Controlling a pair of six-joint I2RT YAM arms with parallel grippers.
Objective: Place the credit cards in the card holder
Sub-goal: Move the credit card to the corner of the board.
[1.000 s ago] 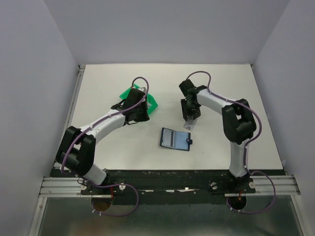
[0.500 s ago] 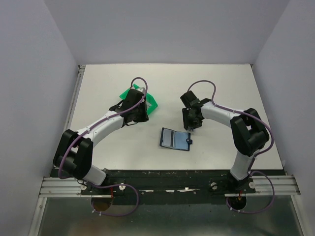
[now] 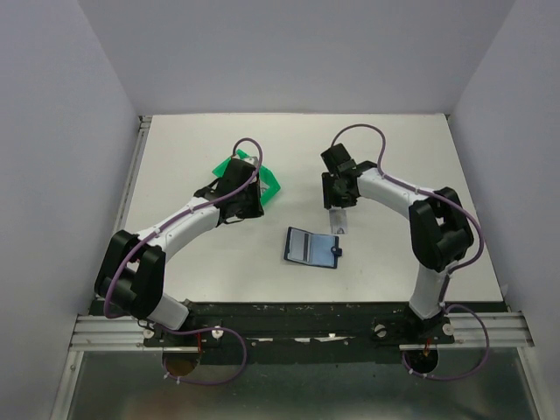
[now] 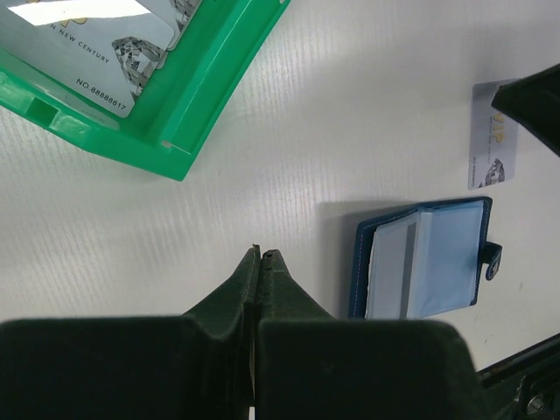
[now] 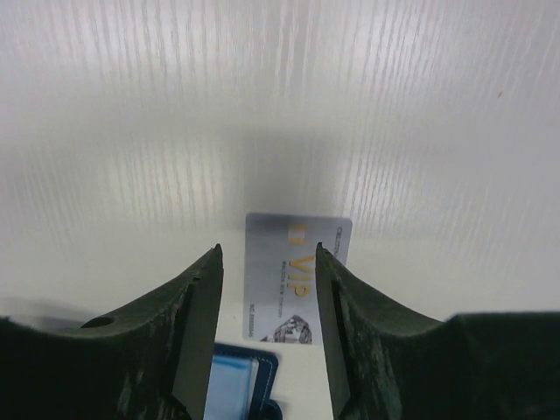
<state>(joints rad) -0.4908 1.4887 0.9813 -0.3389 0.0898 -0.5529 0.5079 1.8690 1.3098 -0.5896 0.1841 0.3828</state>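
Right wrist view: a silver card [image 5: 284, 280] with gold lettering is seen lying flat on the white tabletop [image 5: 280, 105], just beyond the card holder [image 5: 245, 385], whose blue edge shows at the bottom of the frame. The two are close together but are not seen to touch. From the left wrist view, the card holder is found spread open, with its pale clear sleeves facing up and its snap tab thrown out to one side. One sleeve is already filled with a dark-striped card. More cards are seen lying inside the green bin [image 4: 219, 83], well apart from the card holder.

The right hand [image 5: 267, 254] is held over the silver card with its fingers parted by a moderate gap. Nothing is gripped between them, and contact with the card cannot be made out. The left hand [image 4: 260, 254] is closed completely with nothing held, and is poised above bare tabletop between the green bin and the card holder.

One card is seen inserted, so the task is judged to be under way. Another card is placed beside the card holder, where it can be picked up and slid into a sleeve. Others have yet to be lifted from the green bin, so more insertions are judged to be left.
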